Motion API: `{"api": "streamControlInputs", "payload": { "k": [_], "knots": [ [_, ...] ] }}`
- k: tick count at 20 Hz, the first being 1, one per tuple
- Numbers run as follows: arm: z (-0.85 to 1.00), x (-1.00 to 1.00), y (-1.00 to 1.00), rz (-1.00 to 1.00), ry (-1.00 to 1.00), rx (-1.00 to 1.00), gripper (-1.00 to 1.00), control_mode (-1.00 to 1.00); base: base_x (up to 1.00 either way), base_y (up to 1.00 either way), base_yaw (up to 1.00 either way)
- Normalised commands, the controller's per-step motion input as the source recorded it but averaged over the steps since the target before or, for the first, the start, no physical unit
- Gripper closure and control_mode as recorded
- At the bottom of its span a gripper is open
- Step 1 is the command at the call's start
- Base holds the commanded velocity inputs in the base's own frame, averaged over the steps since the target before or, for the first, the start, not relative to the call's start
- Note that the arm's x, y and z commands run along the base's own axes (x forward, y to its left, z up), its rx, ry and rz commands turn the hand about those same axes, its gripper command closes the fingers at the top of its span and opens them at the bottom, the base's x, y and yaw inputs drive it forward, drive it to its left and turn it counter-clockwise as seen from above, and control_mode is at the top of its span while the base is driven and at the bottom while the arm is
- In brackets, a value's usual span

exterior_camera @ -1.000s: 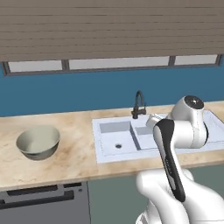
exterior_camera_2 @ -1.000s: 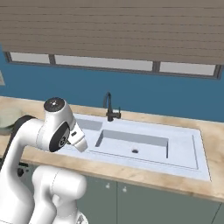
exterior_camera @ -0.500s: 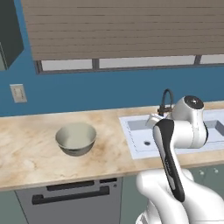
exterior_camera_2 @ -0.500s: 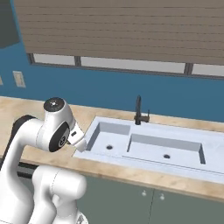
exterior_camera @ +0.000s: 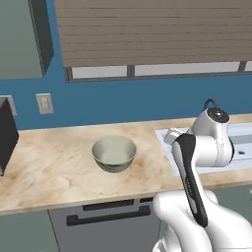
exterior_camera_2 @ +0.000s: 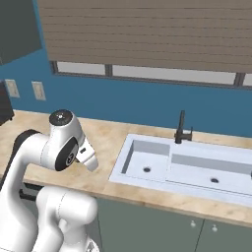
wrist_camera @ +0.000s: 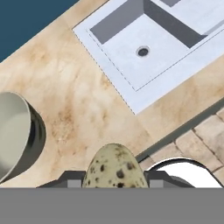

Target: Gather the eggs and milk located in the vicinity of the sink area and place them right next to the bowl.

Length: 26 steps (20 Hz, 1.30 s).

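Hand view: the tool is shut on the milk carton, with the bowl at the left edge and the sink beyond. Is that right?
Not quite. In the hand view the tool is shut on a speckled egg, not a milk carton. The bowl at the left edge and the sink beyond are as you say.

Even, flat rendered light, soft shadows inside the sink [exterior_camera_2: 187, 167], everything sharp, no glare.

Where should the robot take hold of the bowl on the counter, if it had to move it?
By the thin rim of the bowl, from straight above: it sits upright and open, with bare counter all round. One finger inside and one outside suits its rounded wall. The gripper is shut on the egg, so that goes down first.
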Motion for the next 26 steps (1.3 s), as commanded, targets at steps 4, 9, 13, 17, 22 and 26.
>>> {"api": "streamControlInputs", "payload": {
  "k": [4, 9, 13, 17, 22, 26],
  "knots": [
    [0.0, 0.0, 0.0, 0.0, 0.0, 0.0, 1.0, 1.0, 0.0, 0.5, 0.0],
    [0.0, 0.0, 0.0, 0.0, 0.0, 0.0, 1.0, 1.0, 0.0, 0.56, 0.0],
    [0.0, 0.0, 0.0, 0.0, 0.0, 0.0, 1.0, 1.0, 0.01, 0.59, 0.0],
    [0.0, 0.0, 0.0, 0.0, 0.0, 0.0, 1.0, 1.0, 0.01, 0.57, 0.0],
    [0.0, 0.0, 0.0, 0.0, 0.0, 0.0, 1.0, 1.0, 0.0, 0.53, 0.0],
    [0.0, 0.0, 0.0, 0.0, 0.0, 0.0, 1.0, 1.0, 0.0, 0.47, 0.0]
  ]
}}
